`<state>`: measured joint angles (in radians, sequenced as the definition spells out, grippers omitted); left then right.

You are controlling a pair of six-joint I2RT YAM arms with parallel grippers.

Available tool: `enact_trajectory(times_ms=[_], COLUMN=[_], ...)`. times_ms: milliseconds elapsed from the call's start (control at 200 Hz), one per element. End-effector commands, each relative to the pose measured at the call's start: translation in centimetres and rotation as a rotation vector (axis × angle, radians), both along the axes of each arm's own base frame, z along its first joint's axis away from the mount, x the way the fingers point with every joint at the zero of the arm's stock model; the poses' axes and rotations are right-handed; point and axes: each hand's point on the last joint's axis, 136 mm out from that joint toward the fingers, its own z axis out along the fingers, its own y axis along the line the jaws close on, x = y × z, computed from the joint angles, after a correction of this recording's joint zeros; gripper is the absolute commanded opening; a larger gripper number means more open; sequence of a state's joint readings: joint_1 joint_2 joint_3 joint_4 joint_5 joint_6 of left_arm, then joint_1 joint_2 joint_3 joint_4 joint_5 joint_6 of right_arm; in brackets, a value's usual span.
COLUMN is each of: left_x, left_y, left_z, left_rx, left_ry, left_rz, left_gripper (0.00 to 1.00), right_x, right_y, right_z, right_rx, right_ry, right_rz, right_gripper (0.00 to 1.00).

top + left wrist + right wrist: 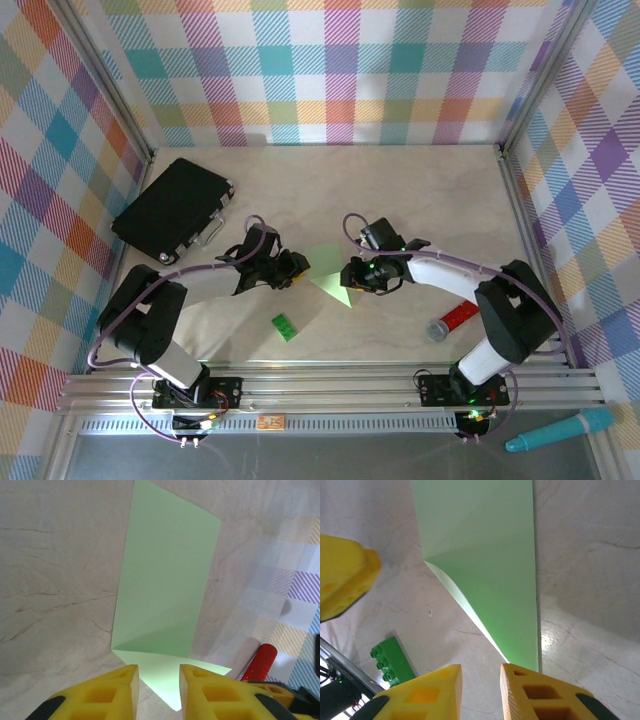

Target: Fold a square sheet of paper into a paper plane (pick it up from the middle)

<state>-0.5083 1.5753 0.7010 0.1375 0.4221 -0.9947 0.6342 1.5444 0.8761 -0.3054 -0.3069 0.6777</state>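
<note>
Both slightly parted, empty: left tool [158, 674], right tool [481, 674]; paper [165, 580] (pale green, folded diagonally) between.

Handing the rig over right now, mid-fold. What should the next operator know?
Left gripper: open, fingertips either side of a folded corner of the paper.
Right gripper: open, at the paper's opposite end, holding nothing.
Paper: lies between both grippers, partly folded, with one flap turned over.
Done: early folds.
Left: the remaining folds; it is not a pointed plane yet.
</note>
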Motion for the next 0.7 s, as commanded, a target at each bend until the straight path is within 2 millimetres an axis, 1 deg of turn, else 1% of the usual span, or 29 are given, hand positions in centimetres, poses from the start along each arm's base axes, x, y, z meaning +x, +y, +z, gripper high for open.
enact_trajectory(times_ms=[0, 115, 235, 445, 605, 695], left_x=[-0.5, -0.6, -0.6, -1.0, -1.0, -1.1], left_y=[-1.0, -1.2, -1.2, -1.0, -1.0, -0.9], left_z=[-0.6, -1.4, -1.9, -2.7, -3.0, -3.1], left_rx=[-0.029, -0.031, -0.030, -0.014, -0.010, -0.001], left_ry=[0.021, 0.040, 0.051, 0.071, 0.080, 0.085], left_rz=[-0.013, -0.004, 0.004, 0.005, 0.001, 0.002], left_gripper=[0.27, 0.27, 0.27, 0.28, 0.29, 0.30], right_x=[0.6, -0.1, 0.1, 1.4, 1.4, 1.3], right_y=[0.4, 1.6, 2.3, 2.4, 2.2, 1.7], right_z=[1.3, 0.9, 0.0, -2.2, -3.5, -4.2], right_rx=[0.036, 0.047, 0.041, 0.009, 0.006, -0.004], right_ry=[-0.051, -0.028, 0.000, 0.043, 0.080, 0.104], right_rz=[-0.023, 0.028, 0.042, 0.003, -0.014, -0.030], right_gripper=[0.26, 0.24, 0.22, 0.22, 0.23, 0.27])
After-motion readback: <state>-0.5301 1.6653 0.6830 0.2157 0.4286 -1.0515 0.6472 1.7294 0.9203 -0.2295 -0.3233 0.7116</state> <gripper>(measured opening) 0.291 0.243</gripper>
